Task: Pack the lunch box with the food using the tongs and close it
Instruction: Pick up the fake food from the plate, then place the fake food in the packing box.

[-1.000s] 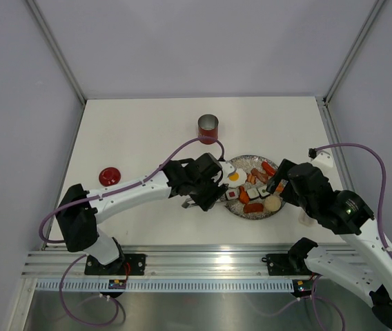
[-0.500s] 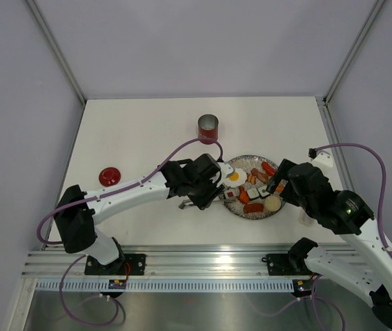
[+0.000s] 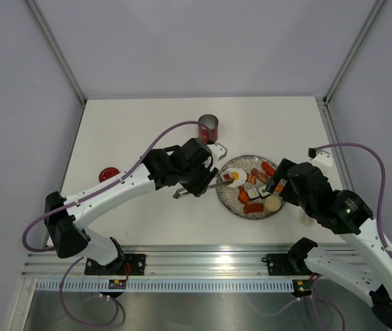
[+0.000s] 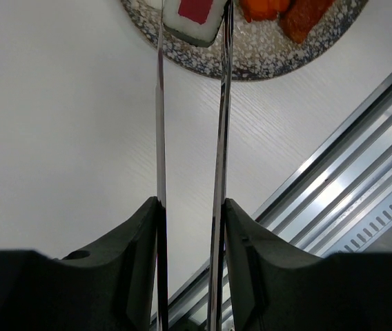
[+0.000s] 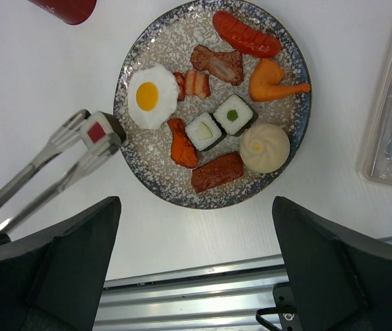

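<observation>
My left gripper (image 3: 193,181) (image 4: 190,204) is shut on the tongs (image 4: 160,131) (image 5: 41,169), one finger pressed on each silver arm. The tong tips pinch a black-wrapped sushi roll with a red centre (image 4: 192,15) (image 5: 100,129) at the left rim of the speckled plate (image 3: 251,216) (image 5: 305,117). The rest of the food lies on the plate: a fried egg (image 5: 151,95), two sushi rolls (image 5: 204,131), a bun (image 5: 263,147), sausages (image 5: 246,34) and a carrot piece (image 5: 273,80). The red lunch box (image 3: 208,124) stands open behind the plate; its lid (image 3: 108,174) lies far left. My right gripper (image 3: 279,181) (image 5: 196,262) hovers open over the plate's right side.
A clear plastic case (image 5: 390,117) lies right of the plate. The aluminium rail (image 3: 196,256) (image 4: 361,172) runs along the table's near edge. Grey walls enclose the table on three sides. A purple cable (image 3: 175,131) arcs from the left arm past the lunch box.
The left gripper has closed further on the tongs, pinching the red-centred sushi roll. The left arm has moved up, carrying the roll off the plate's bed near its left rim. The right arm is still.
</observation>
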Action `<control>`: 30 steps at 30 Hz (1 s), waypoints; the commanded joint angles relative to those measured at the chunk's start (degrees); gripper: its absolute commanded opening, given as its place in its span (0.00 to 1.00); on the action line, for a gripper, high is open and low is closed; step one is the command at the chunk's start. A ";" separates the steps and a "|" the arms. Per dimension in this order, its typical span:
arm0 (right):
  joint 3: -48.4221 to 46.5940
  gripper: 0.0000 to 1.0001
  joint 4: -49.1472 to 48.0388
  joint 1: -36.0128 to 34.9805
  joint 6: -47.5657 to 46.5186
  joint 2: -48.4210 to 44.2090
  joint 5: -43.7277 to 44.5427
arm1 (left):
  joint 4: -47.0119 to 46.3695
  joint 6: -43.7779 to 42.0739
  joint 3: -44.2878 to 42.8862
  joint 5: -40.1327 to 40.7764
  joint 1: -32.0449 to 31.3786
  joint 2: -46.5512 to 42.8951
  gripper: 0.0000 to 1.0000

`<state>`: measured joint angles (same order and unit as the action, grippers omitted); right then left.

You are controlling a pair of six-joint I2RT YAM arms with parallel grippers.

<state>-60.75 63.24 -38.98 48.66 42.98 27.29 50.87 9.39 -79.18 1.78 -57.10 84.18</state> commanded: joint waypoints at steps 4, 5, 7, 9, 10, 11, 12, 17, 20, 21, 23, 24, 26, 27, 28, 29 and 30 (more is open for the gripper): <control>-0.86 0.99 -1.11 -0.39 0.38 -0.35 0.75 | -0.60 2.82 -8.71 1.03 6.73 -1.22 0.00; -0.86 0.99 -1.02 -0.48 0.38 -0.44 0.75 | -0.95 3.35 -10.54 0.94 8.65 -0.87 0.00; -0.86 1.00 -0.75 -0.48 0.29 -0.53 1.01 | -1.21 4.84 -12.57 0.33 10.42 0.54 0.00; -0.95 0.99 -0.67 -0.48 0.11 -0.44 1.28 | -1.92 5.73 -15.12 0.50 12.97 2.55 0.00; -1.03 1.00 -0.66 -0.39 0.11 -0.36 1.19 | -2.09 6.60 -16.00 0.68 13.76 3.35 0.00; -1.12 0.99 -0.66 -0.39 0.11 -0.27 1.19 | -2.27 7.04 -17.75 0.85 15.51 4.31 0.00; -1.12 1.00 -0.66 -0.39 0.20 -0.27 1.10 | -2.44 7.13 -18.64 1.03 16.31 5.19 0.00; -1.03 0.99 -0.93 -0.39 0.12 -0.18 0.75 | -3.15 7.58 -24.00 2.17 19.57 12.56 0.00; -1.21 1.00 -0.40 -0.39 -0.06 0.00 1.27 | -3.67 7.49 -27.43 4.10 20.54 16.44 0.00; -1.30 0.99 -0.31 -0.48 -0.15 0.00 1.45 | -3.94 7.40 -28.04 4.63 20.80 17.15 0.00; -1.48 0.99 0.04 -0.39 -0.24 0.00 1.89 | -4.82 7.22 -29.63 4.98 21.59 19.34 0.00; -1.56 0.99 0.13 -0.39 -0.32 0.08 1.98 | -4.90 7.14 -30.33 5.60 21.85 19.96 0.00; -1.74 0.99 0.39 -0.48 -0.41 0.26 2.15 | -5.34 7.22 -31.74 5.52 22.73 21.28 0.00; -1.74 0.99 0.48 -0.39 -0.41 0.26 2.15 | -5.69 7.14 -32.00 4.99 23.08 22.16 0.00; -1.83 0.99 0.56 -0.39 -0.33 0.35 2.07 | -6.13 7.22 -32.18 4.55 23.70 22.60 0.00; -1.74 0.99 0.57 -0.48 -0.24 0.52 2.15 | -6.22 7.22 -32.70 4.20 23.96 23.13 0.00; -1.74 1.00 0.57 -0.48 -0.24 0.61 2.15 | -6.31 7.14 -32.88 3.33 24.23 24.09 0.00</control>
<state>-60.77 63.31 -38.98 48.62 43.11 27.35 49.19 16.36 -108.25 5.19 -34.17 107.70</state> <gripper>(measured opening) 0.993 0.405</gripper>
